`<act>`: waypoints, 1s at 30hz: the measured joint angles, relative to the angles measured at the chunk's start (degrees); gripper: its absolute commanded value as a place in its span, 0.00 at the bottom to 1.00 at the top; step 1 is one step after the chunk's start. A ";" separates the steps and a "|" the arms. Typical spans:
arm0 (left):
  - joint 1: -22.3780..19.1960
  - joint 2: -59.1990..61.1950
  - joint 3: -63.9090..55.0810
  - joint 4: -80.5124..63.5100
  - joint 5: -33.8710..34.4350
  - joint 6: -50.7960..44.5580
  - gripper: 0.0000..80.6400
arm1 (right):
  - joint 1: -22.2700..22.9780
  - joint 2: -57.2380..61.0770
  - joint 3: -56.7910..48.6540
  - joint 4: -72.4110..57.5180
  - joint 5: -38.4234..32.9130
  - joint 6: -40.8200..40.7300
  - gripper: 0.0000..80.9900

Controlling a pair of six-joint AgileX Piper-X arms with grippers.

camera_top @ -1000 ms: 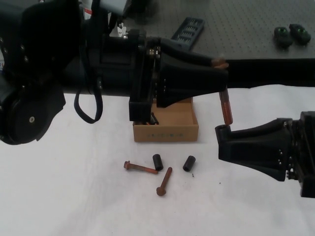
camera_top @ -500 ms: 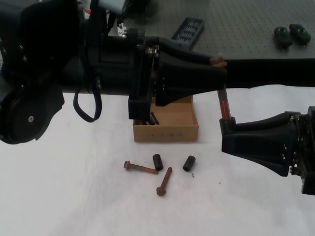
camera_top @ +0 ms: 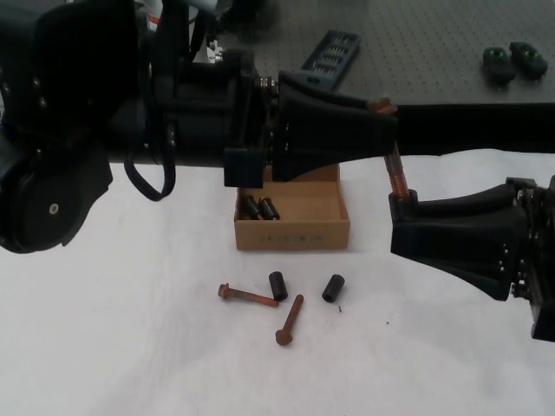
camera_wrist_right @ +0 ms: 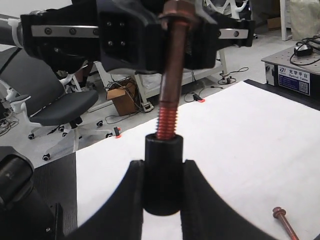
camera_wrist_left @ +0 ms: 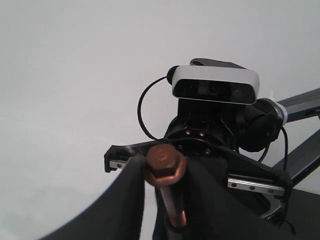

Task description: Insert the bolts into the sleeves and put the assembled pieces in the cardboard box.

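Left gripper (camera_wrist_left: 165,172) clamps a copper-coloured metal bolt (camera_wrist_right: 172,70) below its head, right gripper (camera_wrist_right: 162,185) clamps a black cylindrical sleeve (camera_wrist_right: 163,150), threaded tip just inside it.

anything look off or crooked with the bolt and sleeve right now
Nothing stands out. The bolt in the left gripper hangs roughly in line with the sleeve in the right gripper, its threaded tip just entering the bore.

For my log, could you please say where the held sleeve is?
In the high view, the sleeve sits in the right tool, right of the cardboard box, bolt tip in it.
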 measured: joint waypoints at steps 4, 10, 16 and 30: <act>0.00 0.00 0.00 0.00 0.90 -1.04 0.01 | 0.00 -0.16 0.00 0.00 -0.57 0.00 0.03; 0.00 0.00 0.00 0.24 1.71 -1.39 0.08 | 0.00 -0.16 0.00 0.00 -0.74 0.00 0.03; 0.00 0.00 0.00 1.15 3.05 -1.67 0.57 | 0.00 -0.16 0.00 -0.56 1.57 -0.06 0.03; -0.80 0.00 0.00 3.39 -1.07 -2.72 0.50 | -0.23 -0.16 0.00 -3.92 2.93 -0.06 0.03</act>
